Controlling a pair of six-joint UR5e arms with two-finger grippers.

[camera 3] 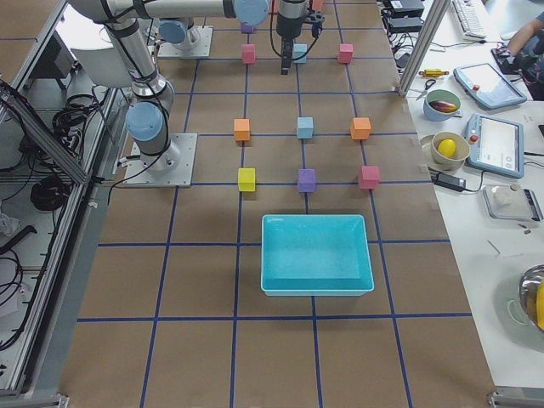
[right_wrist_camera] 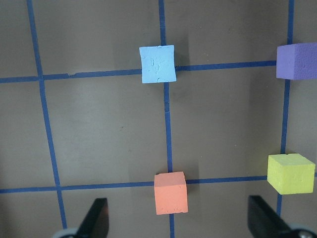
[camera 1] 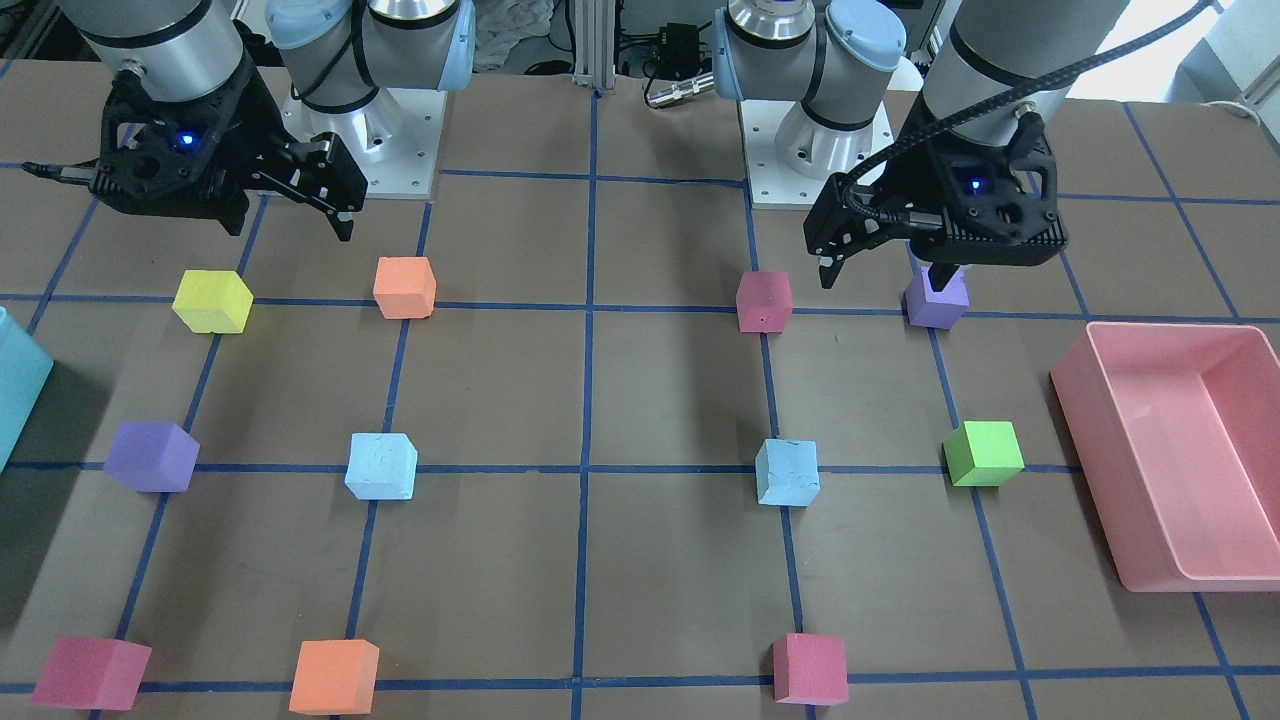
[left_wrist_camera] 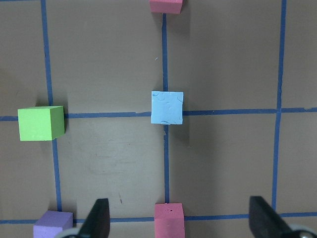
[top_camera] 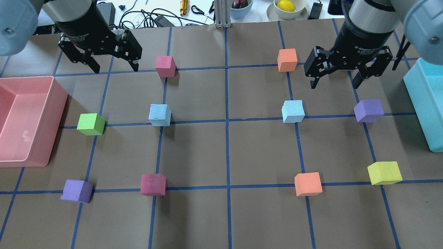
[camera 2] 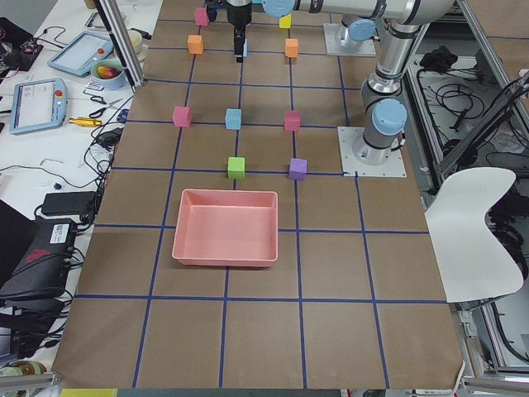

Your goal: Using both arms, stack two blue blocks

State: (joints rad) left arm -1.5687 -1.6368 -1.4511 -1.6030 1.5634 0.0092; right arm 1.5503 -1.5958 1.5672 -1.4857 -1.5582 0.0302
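Observation:
Two pale blue blocks rest apart on the brown table. One [top_camera: 160, 114] is on my left side and also shows in the front view [camera 1: 787, 472] and the left wrist view [left_wrist_camera: 167, 107]. The other [top_camera: 293, 111] is on my right side, also in the front view [camera 1: 381, 466] and the right wrist view [right_wrist_camera: 157, 64]. My left gripper [top_camera: 115, 68] hovers open and empty above the table, beyond its block. My right gripper [top_camera: 334, 84] hovers open and empty beyond its block. Neither gripper touches a block.
A pink bin [top_camera: 57, 103] stands at the left edge and a teal bin [top_camera: 415, 97] at the right edge. Several cubes sit on the grid: green [top_camera: 90, 124], purple [top_camera: 368, 110], yellow [top_camera: 384, 173], orange [top_camera: 308, 184] and pink [top_camera: 153, 184].

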